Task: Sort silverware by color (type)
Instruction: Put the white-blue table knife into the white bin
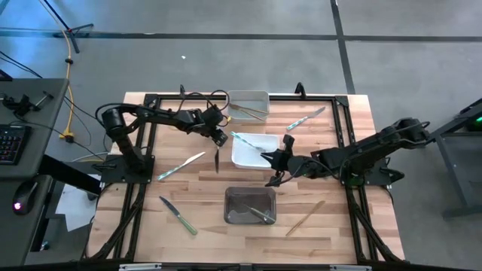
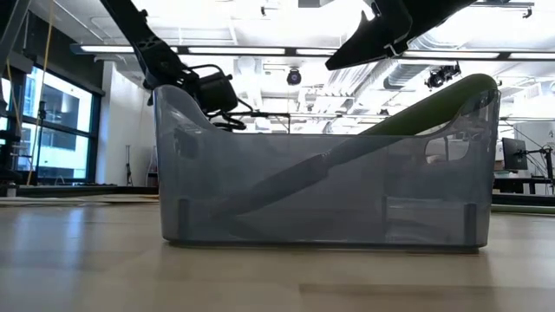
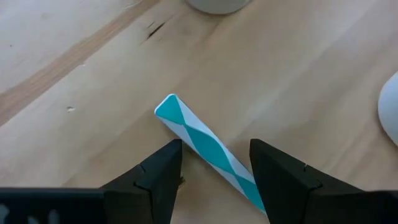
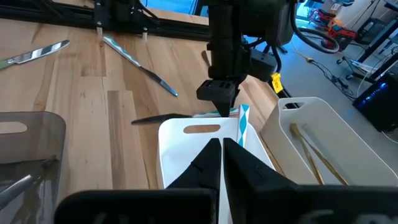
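My left gripper (image 1: 219, 138) (image 3: 214, 152) is open, low over the table at the white bin's (image 1: 252, 159) left end. Its fingers stand on either side of the blue-and-white handle (image 3: 199, 140) of a knife. The knife's dark blade (image 1: 217, 161) (image 4: 155, 119) lies on the wood. Another blue-handled piece (image 1: 245, 140) (image 4: 243, 124) rests in the white bin, its handle on the rim. My right gripper (image 1: 267, 158) (image 4: 221, 149) is shut and empty above the white bin. My left gripper comes from above, pointing down, with one finger on each side of the knife's handle near its free end (image 3: 177, 115). The handle passes under one finger (image 3: 273, 171); whether either finger touches it I cannot tell.
A grey bin (image 1: 250, 205) (image 2: 321, 173) near the front holds a green-handled piece (image 2: 434, 108). A clear bin (image 1: 248, 105) at the back holds tan pieces. Loose on the table: blue-handled pieces (image 1: 305, 119) (image 1: 181, 165), a green knife (image 1: 178, 215), a tan one (image 1: 305, 218).
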Controlling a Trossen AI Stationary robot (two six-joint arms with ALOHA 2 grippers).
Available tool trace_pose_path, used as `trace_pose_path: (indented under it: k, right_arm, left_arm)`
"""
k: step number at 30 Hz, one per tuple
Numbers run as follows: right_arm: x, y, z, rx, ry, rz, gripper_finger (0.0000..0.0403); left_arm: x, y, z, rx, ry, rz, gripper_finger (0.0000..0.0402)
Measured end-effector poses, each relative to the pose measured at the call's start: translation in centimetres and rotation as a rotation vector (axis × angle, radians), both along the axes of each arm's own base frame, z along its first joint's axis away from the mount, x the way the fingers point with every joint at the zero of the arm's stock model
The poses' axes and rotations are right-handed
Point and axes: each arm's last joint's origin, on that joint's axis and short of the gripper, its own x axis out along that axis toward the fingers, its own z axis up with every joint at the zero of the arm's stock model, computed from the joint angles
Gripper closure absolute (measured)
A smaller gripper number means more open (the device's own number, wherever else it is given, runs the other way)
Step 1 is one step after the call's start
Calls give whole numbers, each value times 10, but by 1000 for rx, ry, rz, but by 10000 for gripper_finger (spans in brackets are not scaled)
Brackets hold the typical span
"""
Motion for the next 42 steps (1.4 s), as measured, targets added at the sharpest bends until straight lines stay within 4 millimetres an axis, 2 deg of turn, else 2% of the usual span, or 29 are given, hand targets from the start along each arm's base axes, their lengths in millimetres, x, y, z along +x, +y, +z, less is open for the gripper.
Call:
trace_pose_path:
  k: [7, 18, 26, 33, 38, 42]
  right_arm:
    - [0, 0, 0, 0, 0, 0, 403]
    - [0, 0, 0, -1, 0, 1, 403]
    - [0, 0, 0, -6, 4, 4, 403]
    - [-1, 0, -2, -10, 17, 4, 403]
    - [-6, 0, -22, 42, -73, 72, 403]
    - [-9, -2, -41, 104, -228, 160, 403]
  left_arm:
    - [-2, -1, 0, 4, 32, -45, 254]
    - [-5, -3, -2, -9, 74, -187, 373]
    - [-13, -12, 10, -75, 61, -259, 376]
    - [-26, -26, 39, -22, 10, -280, 376]
    - [-42, -43, 58, 27, -173, -295, 376]
    - [-52, -60, 73, 88, -445, -320, 376]
